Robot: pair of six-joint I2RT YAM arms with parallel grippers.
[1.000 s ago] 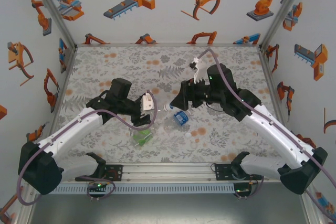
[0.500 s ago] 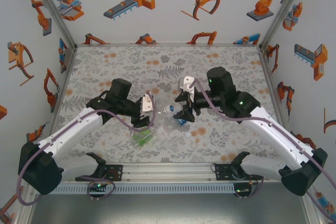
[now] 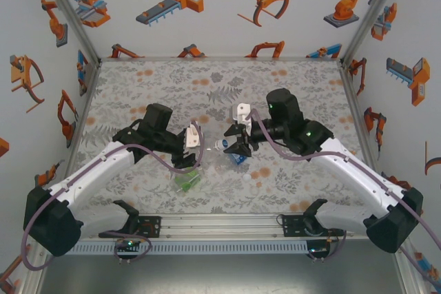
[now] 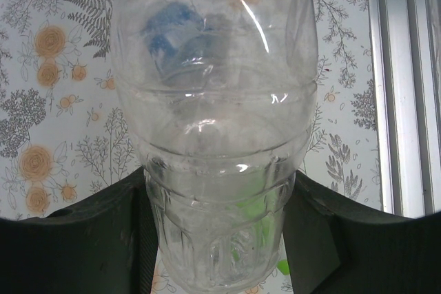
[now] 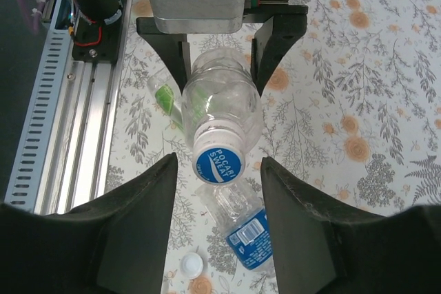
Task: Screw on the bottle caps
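From above, the floral worktop (image 3: pixel 172 87) lies open across its far half and along both side walls (image 3: pixel 62 101). The things sit crowded toward the near rail (image 3: pixel 220 225). The left fingers (image 3: pixel 193 153) are closed on a clear bottle (image 3: pixel 209 147), held lying sideways with its neck toward the right fingers (image 3: pixel 236 148). A blue-label bottle (image 3: pixel 238 158) lies on the worktop just below the right fingers. A green-label bottle (image 3: pixel 186 180) lies nearer the rail, under the left arm.

In the left wrist view, the clear bottle's ribbed base sits pinched between the two dark fingers. Blue and green smudges show through its plastic. The rail runs down the right edge.

The right wrist view looks down the neck. A blue-topped cap (image 5: pixel 219 163) marked POCARI SWEAT sits on the bottle's mouth. The right fingers stand spread wide on either side of it, a gap showing on each side. A loose white cap (image 5: pixel 191 264) rests on the worktop beside the blue-label bottle.
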